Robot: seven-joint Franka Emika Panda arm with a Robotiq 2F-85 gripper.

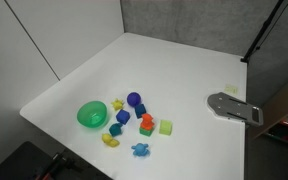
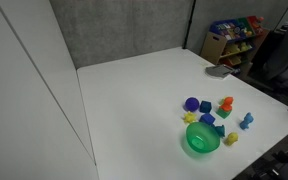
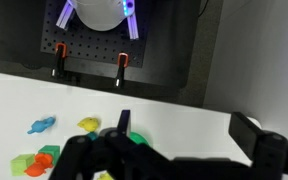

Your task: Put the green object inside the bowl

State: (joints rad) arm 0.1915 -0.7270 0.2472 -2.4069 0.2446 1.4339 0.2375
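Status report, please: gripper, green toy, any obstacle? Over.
Gripper open, empty. Green toy on table, outside bowl. Other toys close around it.

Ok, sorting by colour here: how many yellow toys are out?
2: one yellow toy between the bowl and blue ball, the other by the table's edge. More may be hidden.

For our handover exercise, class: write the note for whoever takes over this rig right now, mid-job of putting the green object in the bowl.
Gripper: seen only in the wrist view, above the table; open.
Green object: on the table among the toys, apart from the bowl.
Done: nothing yet.
Left: grasp the object, drop it in the bowl.
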